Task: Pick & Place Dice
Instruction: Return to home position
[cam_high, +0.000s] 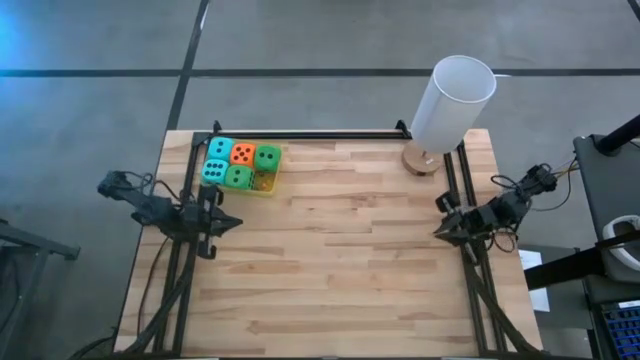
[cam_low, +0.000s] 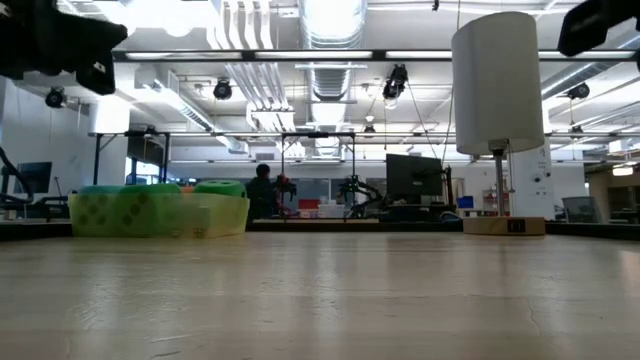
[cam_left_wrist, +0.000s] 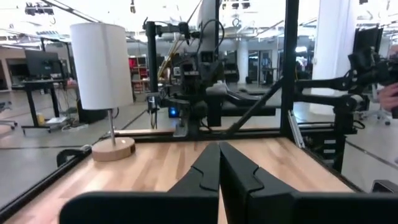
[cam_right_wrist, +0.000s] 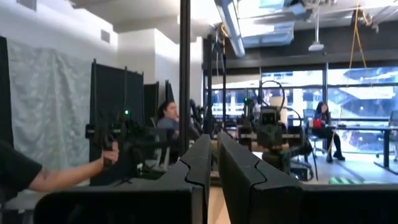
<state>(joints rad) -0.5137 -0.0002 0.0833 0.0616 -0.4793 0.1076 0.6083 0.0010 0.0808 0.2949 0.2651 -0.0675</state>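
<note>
Five dice sit in a translucent yellow tray (cam_high: 268, 187) at the table's far left: two teal (cam_high: 220, 150) (cam_high: 213, 172), one orange-red (cam_high: 243, 154), two green (cam_high: 267, 156) (cam_high: 238, 177). The low view shows the tray (cam_low: 232, 215) with green dice (cam_low: 219, 188) rising above its rim. My left gripper (cam_high: 236, 222) is moving, shut, at the left edge, nearer than the tray; its fingers (cam_left_wrist: 219, 167) meet in the wrist view. My right gripper (cam_high: 437, 232) is moving, shut, at the right edge, fingers (cam_right_wrist: 213, 163) nearly together.
A white-shaded lamp (cam_high: 452, 102) on a round wooden base (cam_high: 422, 160) stands at the far right corner. Black frame rails (cam_high: 310, 134) run along the far edge and both sides. A person's arm (cam_right_wrist: 62, 174) shows beyond the table in the right wrist view.
</note>
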